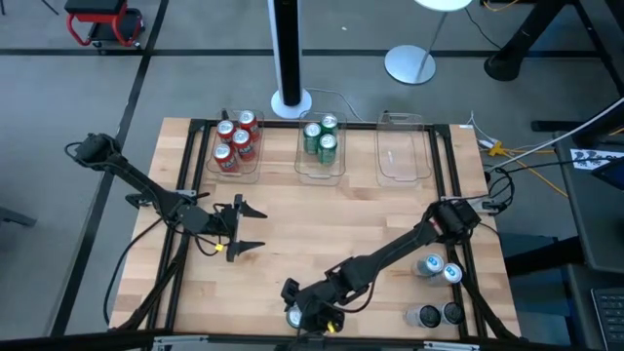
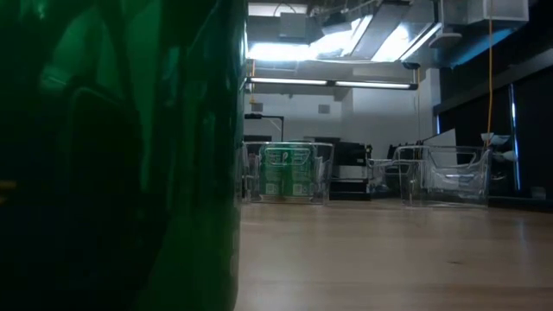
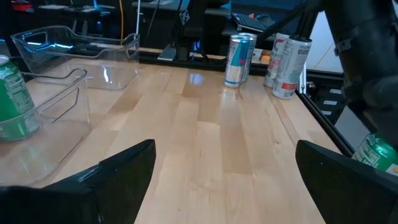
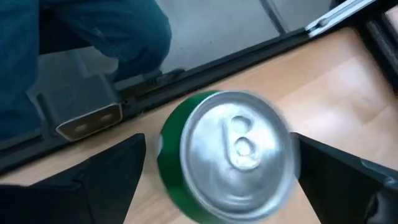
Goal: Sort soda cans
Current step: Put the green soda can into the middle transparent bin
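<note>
At the bottom centre of the high view, the right tool [image 1: 304, 314] hangs spread around an upright green can [image 4: 227, 155]. The left tool [image 1: 244, 227] waits spread, mid-left. No label reads clearly.

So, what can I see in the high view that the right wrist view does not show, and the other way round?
Only the high view shows the whole sorting: four red cans in the left bin, three green cans in the middle bin, the right bin with no cans, four blue/silver or dark cans at the table's right edge, and the open left end effector.

Only the right wrist view shows the pull tab on the can top.

Both show the last green can, upright, between the open fingers of the right end effector.
</note>
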### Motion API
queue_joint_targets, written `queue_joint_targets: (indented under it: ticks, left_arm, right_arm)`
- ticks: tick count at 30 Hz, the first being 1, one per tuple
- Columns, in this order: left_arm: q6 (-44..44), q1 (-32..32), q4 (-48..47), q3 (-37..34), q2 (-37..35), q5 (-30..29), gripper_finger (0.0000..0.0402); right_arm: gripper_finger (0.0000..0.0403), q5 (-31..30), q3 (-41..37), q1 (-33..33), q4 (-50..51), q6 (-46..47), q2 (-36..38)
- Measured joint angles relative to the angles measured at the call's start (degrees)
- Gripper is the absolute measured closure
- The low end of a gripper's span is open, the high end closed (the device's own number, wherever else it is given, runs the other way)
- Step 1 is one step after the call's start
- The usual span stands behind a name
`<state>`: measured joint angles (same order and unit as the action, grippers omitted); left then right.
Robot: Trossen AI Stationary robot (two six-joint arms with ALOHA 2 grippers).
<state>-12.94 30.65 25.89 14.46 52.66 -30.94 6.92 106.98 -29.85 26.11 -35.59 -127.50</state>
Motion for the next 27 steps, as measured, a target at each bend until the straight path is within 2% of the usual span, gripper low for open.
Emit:
queue_joint_targets:
  ticks: [18,24,27]
  left_arm:
    - [-0.08,-0.04,0.04,0.00,0.02,0.00,0.0027]
    - [-0.08,-0.04,0.04,0.00,0.02,0.00,0.0027]
    - [-0.08,-0.04,0.03,0.00,0.02,0.00,0.0027]
  right_arm:
    - [0.0020,4.18,-0.04,0.66,-4.98,-0.33,-3.11]
    - [0.0082,4.17,-0.02,0.68,-5.29,-0.46,-3.08]
    - [0.0087,4.20,0.00,0.68,-5.07,-0.65,-3.04]
